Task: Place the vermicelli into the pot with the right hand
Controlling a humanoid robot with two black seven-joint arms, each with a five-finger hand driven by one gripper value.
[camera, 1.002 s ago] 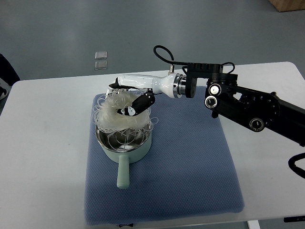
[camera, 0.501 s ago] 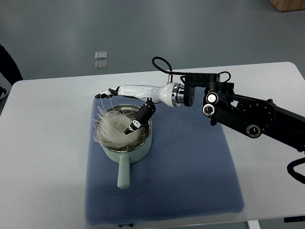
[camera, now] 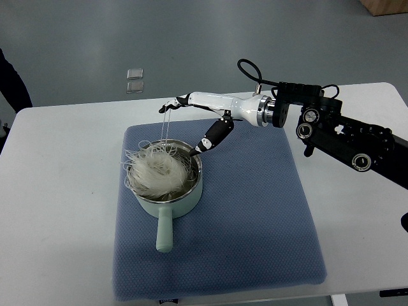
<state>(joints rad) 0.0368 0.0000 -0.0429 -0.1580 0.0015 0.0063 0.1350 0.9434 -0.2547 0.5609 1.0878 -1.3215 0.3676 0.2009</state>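
A pale green pot (camera: 167, 199) with a handle pointing toward me stands on a blue mat (camera: 248, 223). A white bundle of vermicelli (camera: 156, 172) lies in the pot, with strands over the rim. My right hand (camera: 191, 121) is open above and behind the pot, fingers spread, holding nothing solid. A few thin strands (camera: 167, 127) hang from its fingertips down to the bundle. Its black arm (camera: 338, 137) comes in from the right.
The mat lies on a white table (camera: 57, 210). Two small clear packets (camera: 134, 80) lie on the floor beyond the table's far edge. A dark sleeve of a person (camera: 11, 83) shows at the left edge.
My right hand let the vermicelli down into the pot, opened, then rose and drew back to the right. The bundle now rests in the pot.
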